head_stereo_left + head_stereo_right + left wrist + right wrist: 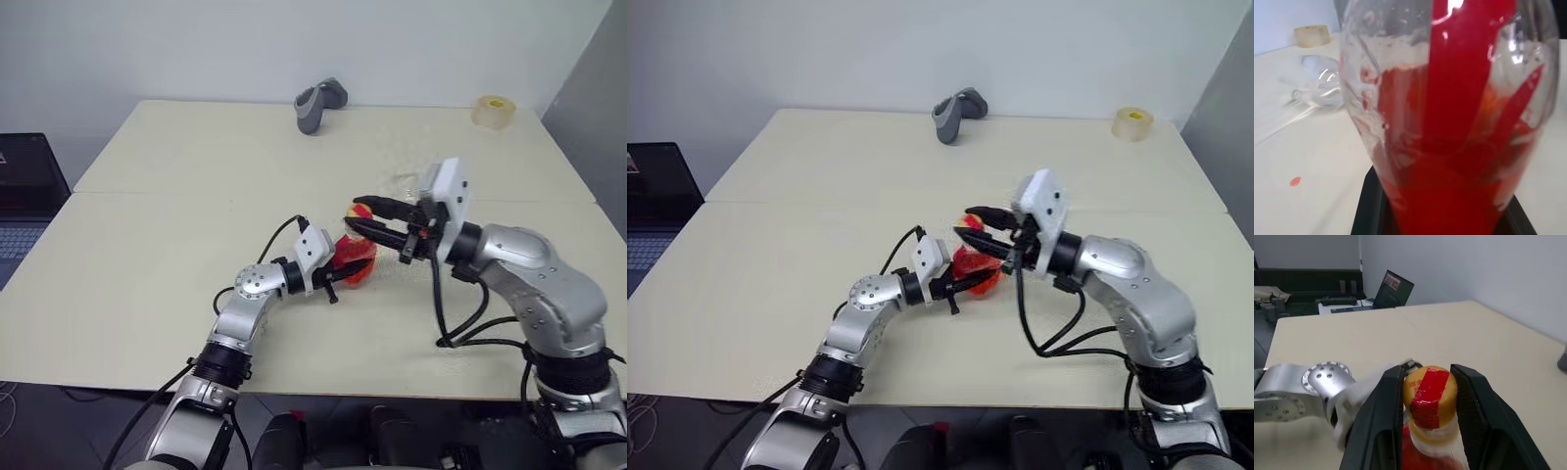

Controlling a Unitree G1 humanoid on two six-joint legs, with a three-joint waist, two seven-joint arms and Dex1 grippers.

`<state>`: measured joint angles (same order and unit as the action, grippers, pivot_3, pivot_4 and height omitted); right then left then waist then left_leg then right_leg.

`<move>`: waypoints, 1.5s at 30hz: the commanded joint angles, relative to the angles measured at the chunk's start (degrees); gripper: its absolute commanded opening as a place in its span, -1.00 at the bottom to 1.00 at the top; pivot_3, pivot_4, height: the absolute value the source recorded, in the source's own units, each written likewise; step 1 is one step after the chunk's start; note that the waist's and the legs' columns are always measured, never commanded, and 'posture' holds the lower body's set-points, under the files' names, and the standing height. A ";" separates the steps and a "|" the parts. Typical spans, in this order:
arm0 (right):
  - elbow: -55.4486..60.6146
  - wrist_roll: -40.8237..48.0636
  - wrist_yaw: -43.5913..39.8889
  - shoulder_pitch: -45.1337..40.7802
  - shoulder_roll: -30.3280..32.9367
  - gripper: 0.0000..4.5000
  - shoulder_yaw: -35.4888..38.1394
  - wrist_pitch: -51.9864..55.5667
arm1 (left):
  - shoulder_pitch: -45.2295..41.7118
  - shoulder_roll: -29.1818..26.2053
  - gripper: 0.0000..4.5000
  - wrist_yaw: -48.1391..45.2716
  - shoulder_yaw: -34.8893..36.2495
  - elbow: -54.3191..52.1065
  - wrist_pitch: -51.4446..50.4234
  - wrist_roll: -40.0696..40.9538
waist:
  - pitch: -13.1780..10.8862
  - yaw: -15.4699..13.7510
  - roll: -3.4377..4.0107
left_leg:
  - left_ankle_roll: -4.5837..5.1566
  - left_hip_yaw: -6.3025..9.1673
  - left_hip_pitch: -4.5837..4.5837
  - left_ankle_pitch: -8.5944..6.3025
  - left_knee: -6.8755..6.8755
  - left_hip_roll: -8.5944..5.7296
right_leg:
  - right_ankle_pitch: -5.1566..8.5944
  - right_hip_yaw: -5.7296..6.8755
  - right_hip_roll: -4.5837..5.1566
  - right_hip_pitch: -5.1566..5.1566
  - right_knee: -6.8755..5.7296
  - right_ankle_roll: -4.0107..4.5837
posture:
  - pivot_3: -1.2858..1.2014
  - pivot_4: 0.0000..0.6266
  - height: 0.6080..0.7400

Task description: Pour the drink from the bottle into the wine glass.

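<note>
My left gripper [341, 268] is shut on the body of the small clear bottle [355, 257], held low over the table's middle. The red-pink drink [1459, 147] fills much of the bottle, seen close up in the left wrist view. My right gripper [1426, 372] comes in from the right. Its two black fingers [1383, 411] close on either side of the yellow-red cap [1429, 394] and touch it. The wine glass [1322, 83] is clear and sits on the table beyond the bottle, apparently on its side. In the left eye view the wine glass [405, 182] is faint.
A grey handheld object [318, 103] and a tape roll [493, 110] sit at the table's far edge. A laptop [24, 196] stands off the table to the left. A small red drop [1295, 181] marks the tabletop [147, 274] near the bottle.
</note>
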<state>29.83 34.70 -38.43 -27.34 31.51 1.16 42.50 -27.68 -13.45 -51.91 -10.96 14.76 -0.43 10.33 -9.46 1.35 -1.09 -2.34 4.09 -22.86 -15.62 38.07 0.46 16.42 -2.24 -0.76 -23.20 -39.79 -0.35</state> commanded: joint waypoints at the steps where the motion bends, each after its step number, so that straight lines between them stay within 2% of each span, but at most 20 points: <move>1: 3.86 1.58 -0.32 5.64 4.33 -0.46 6.29 0.82 | 0.02 -0.53 -0.67 -1.23 1.04 -3.94 -1.06 2.54 | 0.00 0.00 0.00 | 0.00 -0.01 -0.01 0.00 0.00 0.01 | 0.00 -0.01 0.00 0.00 0.02 0.00 | 0.03 -0.52 1.00; 5: 2.75 -3.61 1.33 15.80 6.44 -0.46 8.57 -3.58 | -0.25 -1.05 -0.67 -3.76 0.31 -6.04 -3.05 4.24 | 0.00 0.12 0.00 | 0.00 -0.04 0.03 0.00 -0.02 0.02 | 0.00 -0.04 -0.02 0.01 -0.03 -0.01 | 0.03 -0.52 1.00; 10: -4.91 -13.42 5.78 26.50 3.28 -0.46 8.07 -14.75 | -1.76 -1.49 -0.67 -8.20 -1.49 -7.84 -4.70 5.22 | 0.00 0.20 -0.01 | 0.00 -0.17 0.09 0.00 -0.02 0.04 | 0.01 -0.08 -0.08 0.03 -0.06 -0.02 | 0.03 -0.52 1.00; 15: -11.62 -17.62 7.64 29.99 0.33 -0.46 8.09 -21.06 | -3.39 -2.06 -0.67 -11.63 -2.75 -7.52 -4.60 5.17 | 0.00 0.37 0.01 | -0.01 -0.45 0.19 0.00 -0.06 0.06 | 0.02 -0.20 -0.14 0.03 -0.09 -0.03 | 0.03 -0.52 1.00; 22: -15.38 -17.38 5.67 32.86 0.79 -0.46 9.05 -21.90 | -4.59 -1.65 -0.67 -12.43 -2.91 -6.27 -3.94 4.64 | 0.00 0.31 0.01 | -0.01 -0.58 0.21 0.00 -0.07 0.07 | 0.02 -0.25 -0.17 0.03 -0.09 -0.03 | 0.03 -0.52 1.00; 25: -14.82 -14.82 3.17 34.60 1.54 -0.03 9.71 -19.33 | -4.62 -1.42 -0.67 -11.97 -2.76 -6.20 -3.71 4.43 | 0.00 0.27 0.01 | -0.01 -0.59 0.20 0.00 -0.07 0.06 | 0.02 -0.24 -0.17 0.04 -0.08 -0.03 | 0.03 -0.52 1.00; 31: -13.42 -11.97 -2.64 39.62 7.43 0.91 12.94 -16.00 | -3.40 -1.62 -0.67 -8.99 -1.62 -6.58 -4.10 4.32 | 0.01 0.13 0.01 | 0.00 -0.58 0.21 0.00 -0.05 0.01 | 0.05 -0.24 -0.17 0.09 -0.06 -0.08 | 0.03 -0.52 1.00; 33: -11.98 -11.35 -4.02 40.44 9.61 1.00 14.86 -15.68 | -3.23 -1.97 -0.67 -7.07 -0.53 -6.06 -3.41 3.97 | 0.01 0.05 0.01 | 0.00 -0.57 0.21 0.00 -0.04 -0.01 | 0.08 -0.23 -0.17 0.11 -0.06 -0.13 | 0.03 -0.52 1.00; 38: -4.03 -5.65 -5.99 34.84 13.93 1.00 15.99 -10.09 | -2.99 -2.77 -0.67 0.86 4.45 -2.76 -0.36 2.23 | 0.00 0.50 0.01 | 0.00 -0.60 0.25 0.00 -0.03 0.03 | 0.09 -0.29 -0.16 0.10 -0.08 -0.15 | 0.03 -0.52 1.00; 41: 0.33 -4.18 -4.59 26.42 13.76 1.00 10.65 -6.13 | -3.11 -3.25 -0.67 5.88 7.85 0.34 1.30 1.38 | 0.00 0.92 0.01 | 0.00 -0.60 0.43 -0.01 -0.13 0.10 | 0.11 -0.31 -0.21 0.10 -0.11 -0.18 | 0.03 -0.52 1.00; 45: 0.67 -6.42 -2.88 11.85 7.93 1.00 -2.69 -2.79 | -4.47 -4.84 -0.67 13.02 13.13 8.18 4.53 0.57 | -0.03 0.82 -0.05 | 0.00 -0.53 0.35 0.00 -0.12 0.12 | 0.06 -0.20 -0.25 0.09 -0.10 -0.09 | 0.03 -0.52 1.00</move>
<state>28.97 28.65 -41.99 -13.50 40.36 2.20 38.81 -30.46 -17.38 -41.80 -1.15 21.95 1.50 11.09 -9.49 2.18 -1.15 -2.34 3.58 -22.53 -15.62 37.94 0.59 16.47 -2.45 -1.00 -23.14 -39.91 -0.41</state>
